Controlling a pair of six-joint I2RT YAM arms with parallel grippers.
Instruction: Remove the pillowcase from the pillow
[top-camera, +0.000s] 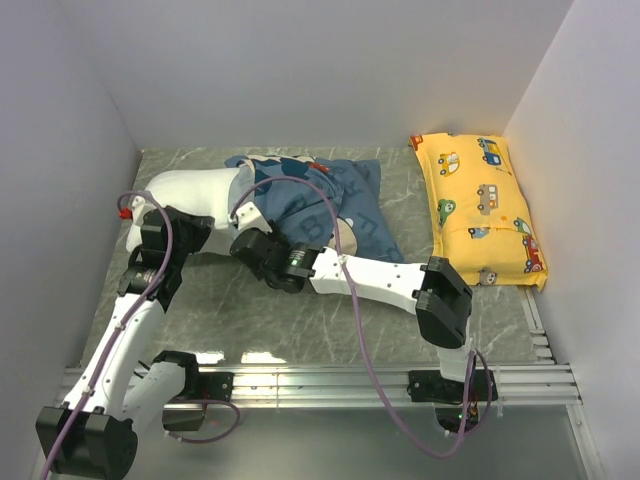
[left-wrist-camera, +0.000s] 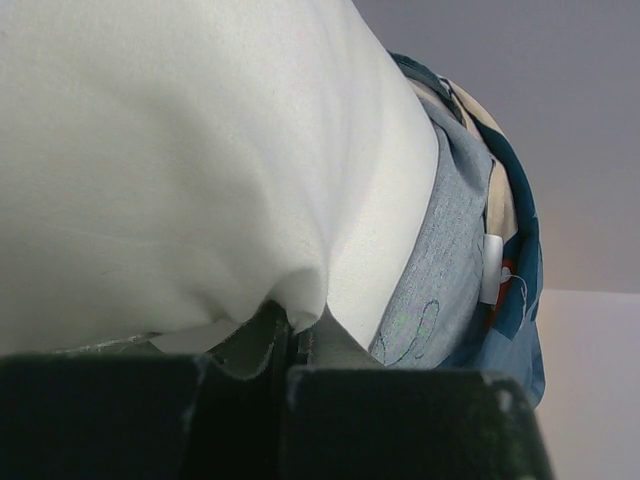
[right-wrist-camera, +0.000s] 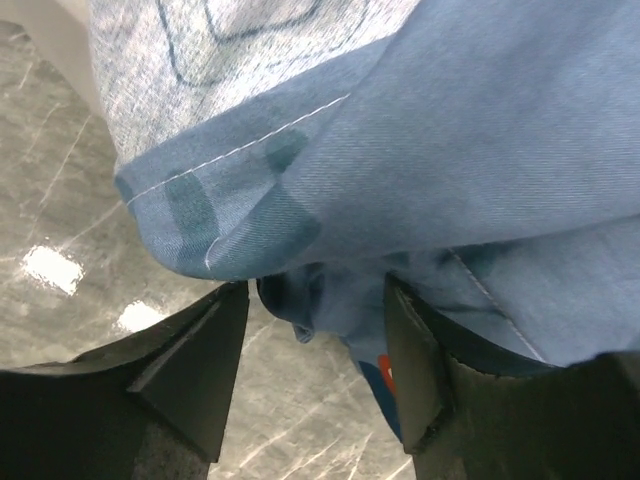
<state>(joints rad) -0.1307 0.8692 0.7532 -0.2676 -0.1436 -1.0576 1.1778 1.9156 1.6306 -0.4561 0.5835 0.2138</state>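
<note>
Overhead view: you see the pillow (top-camera: 190, 190) lying at the far left of the grey marbled tabletop (top-camera: 300, 320). Its bare white left end sticks out of the pillowcase (top-camera: 335, 200), which covers the right-hand part and lies bunched toward the middle of the tabletop. A yellow car-print pillow (top-camera: 480, 210) lies apart from them, along the right wall.

Left claw (top-camera: 190, 222): it sits at the near side of the pillow's exposed white end. In your left wrist view the left claw (left-wrist-camera: 290, 350) is closed, with a fold of the white pillow (left-wrist-camera: 180, 150) pinched in it. The blue hem of the pillowcase (left-wrist-camera: 440, 260) shows just behind, on the right.

Right claw (top-camera: 243, 232): it meets the near left edge of the pillowcase, beside the white end. In your right wrist view the right claw (right-wrist-camera: 315, 300) stands parted. A stitched fold of the pillowcase (right-wrist-camera: 480, 130) hangs down between its two dark fingers (right-wrist-camera: 190, 370), above the tabletop (right-wrist-camera: 60, 200). The cloth touches the right-hand finger; nothing is clamped.
</note>
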